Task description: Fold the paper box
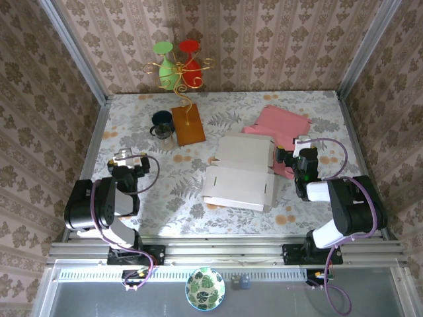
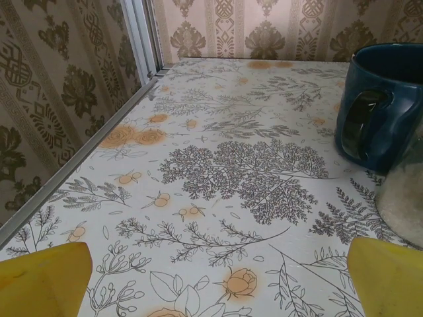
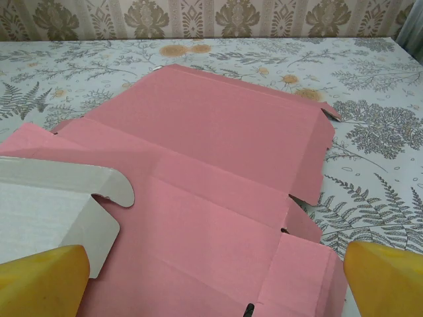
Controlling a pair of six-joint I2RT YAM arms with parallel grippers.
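A white paper box (image 1: 241, 173) lies unfolded and flat in the middle of the table. A pink paper box (image 1: 283, 124) lies flat behind it to the right, partly under it. In the right wrist view the pink sheet (image 3: 218, 178) spreads out ahead, with a white flap (image 3: 56, 205) overlapping its left side. My right gripper (image 1: 295, 153) sits open at the pink sheet's near edge, its yellow fingertips (image 3: 386, 277) wide apart, holding nothing. My left gripper (image 1: 129, 158) is open over bare table at the left, its fingertips (image 2: 43, 281) apart and empty.
A dark blue mug (image 2: 380, 105) and a clear glass object (image 2: 403, 198) stand ahead and right of the left gripper. A brown board (image 1: 188, 124) lies beside the mug (image 1: 162, 123). A gold stand with a green and a red glass (image 1: 177, 66) is at the back. Patterned walls enclose the table.
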